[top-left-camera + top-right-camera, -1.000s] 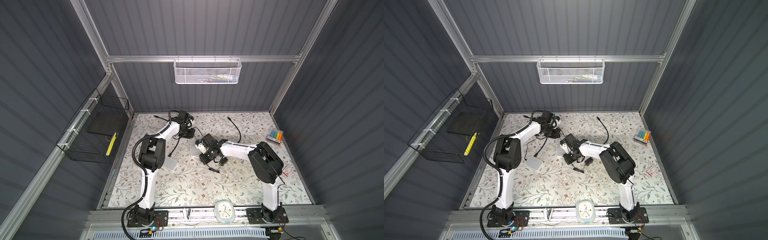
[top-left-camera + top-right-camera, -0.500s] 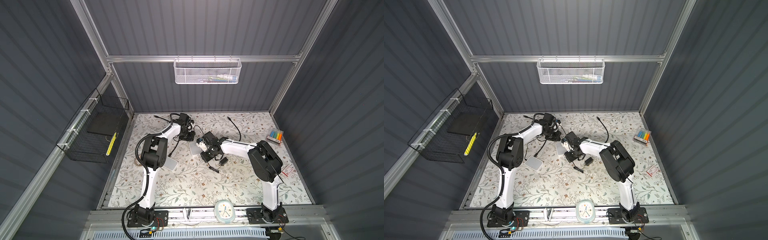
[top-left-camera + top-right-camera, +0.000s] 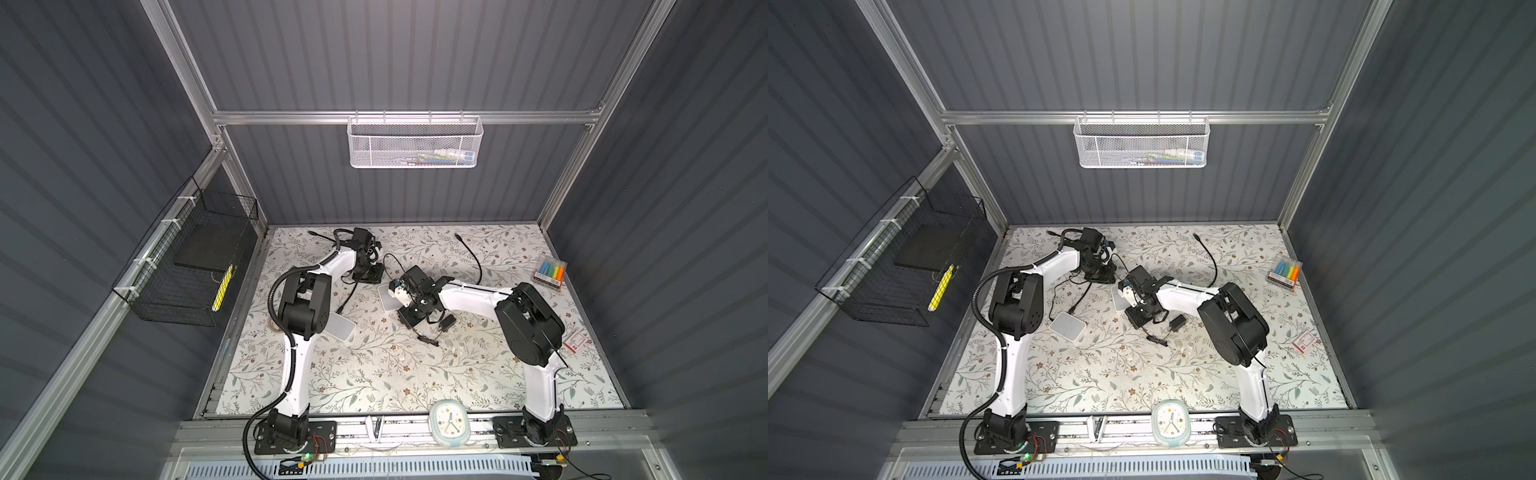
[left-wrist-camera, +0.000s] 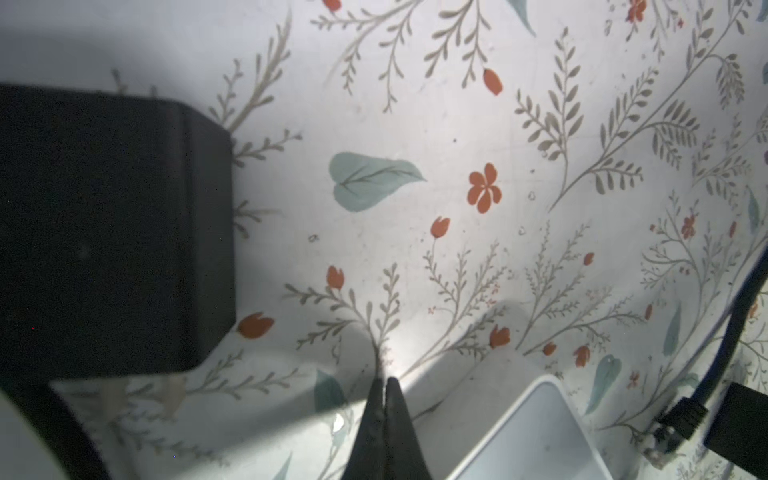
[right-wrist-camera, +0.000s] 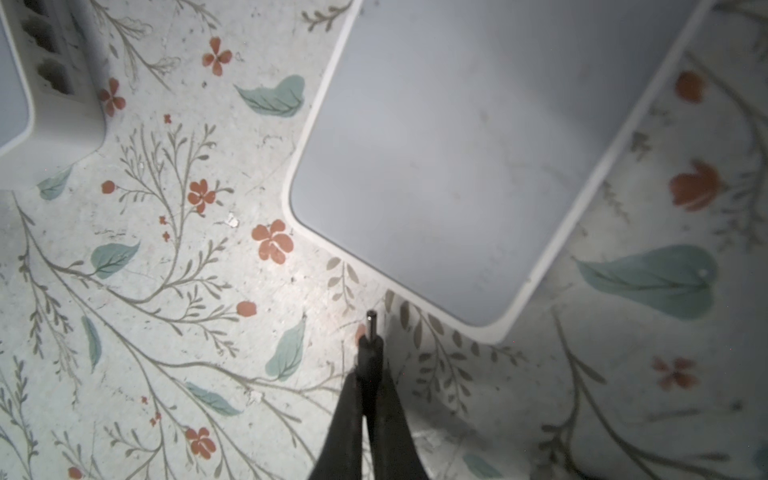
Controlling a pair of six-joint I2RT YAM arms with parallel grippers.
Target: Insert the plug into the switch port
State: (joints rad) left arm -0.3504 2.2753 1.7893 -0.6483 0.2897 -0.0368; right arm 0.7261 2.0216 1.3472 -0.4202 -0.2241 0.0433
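Because the right wrist camera shows only the grey top of the white square switch [image 5: 478, 145], I cannot see its ports; a second white switch [image 5: 45, 83], cut off at the frame edge, shows a row. My right fingers [image 5: 386, 415] are pinched on the small black metal-tipped plug [image 5: 370, 332], just beside the first switch's corner. My left fingers [image 4: 399, 424] are pressed together, empty. Since a second ago the right arm [image 3: 469, 291] has stayed about where it was.
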